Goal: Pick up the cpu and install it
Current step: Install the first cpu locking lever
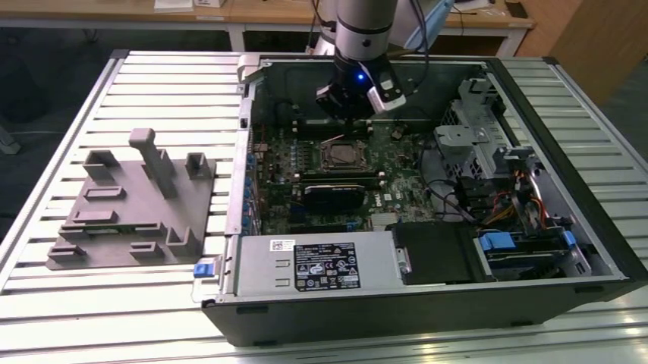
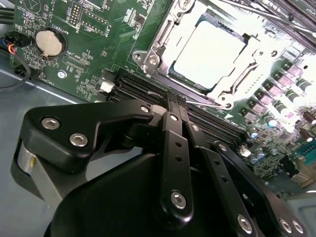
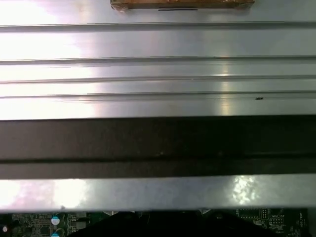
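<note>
The cpu (image 2: 210, 54), a silvery square chip, lies flat inside the socket frame (image 2: 148, 59) on the green motherboard, with the metal bracket folded back around it. In the exterior view the cpu (image 1: 342, 155) sits mid-board in the open computer case. My gripper (image 1: 347, 114) hangs above the board just behind the socket, a short way off the chip and not touching it. In the second wrist view my gripper (image 2: 175, 101) has its two black fingers pressed together, with nothing between them.
A grey plastic fixture (image 1: 132, 208) lies on the slatted table at the exterior view's left. A box with a white label (image 1: 314, 265) fills the case's near side, and a drive cage (image 1: 486, 144) stands at the exterior view's right. Memory slots (image 2: 138, 89) and a coin battery (image 2: 49, 42) flank the socket. The case wall (image 3: 158, 143) rises close by.
</note>
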`<state>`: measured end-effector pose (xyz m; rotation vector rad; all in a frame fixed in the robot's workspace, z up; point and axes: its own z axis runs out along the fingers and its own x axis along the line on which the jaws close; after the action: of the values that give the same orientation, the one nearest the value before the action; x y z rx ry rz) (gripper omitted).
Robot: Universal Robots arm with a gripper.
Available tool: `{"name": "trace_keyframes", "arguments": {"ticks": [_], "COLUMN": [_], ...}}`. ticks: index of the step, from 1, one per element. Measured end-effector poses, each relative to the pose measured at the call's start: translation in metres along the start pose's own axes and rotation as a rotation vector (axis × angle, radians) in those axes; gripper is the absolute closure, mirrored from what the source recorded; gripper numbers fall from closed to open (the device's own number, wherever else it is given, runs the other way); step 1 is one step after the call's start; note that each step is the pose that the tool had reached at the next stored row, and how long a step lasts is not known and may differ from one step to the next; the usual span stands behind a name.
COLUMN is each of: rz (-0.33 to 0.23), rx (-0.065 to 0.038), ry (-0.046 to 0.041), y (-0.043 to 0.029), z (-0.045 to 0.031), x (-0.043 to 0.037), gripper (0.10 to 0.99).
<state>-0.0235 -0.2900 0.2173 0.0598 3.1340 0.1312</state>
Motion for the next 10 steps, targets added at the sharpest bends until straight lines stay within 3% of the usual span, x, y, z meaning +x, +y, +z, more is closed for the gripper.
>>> {"name": "trace_keyframes", "arguments": {"ticks": [10], "rz": [0.0], "rx": [0.0], "ry": [0.0003], "y": [-0.0004], "z": [0.011], "x": [-0.0027], "gripper": [0.98]}}
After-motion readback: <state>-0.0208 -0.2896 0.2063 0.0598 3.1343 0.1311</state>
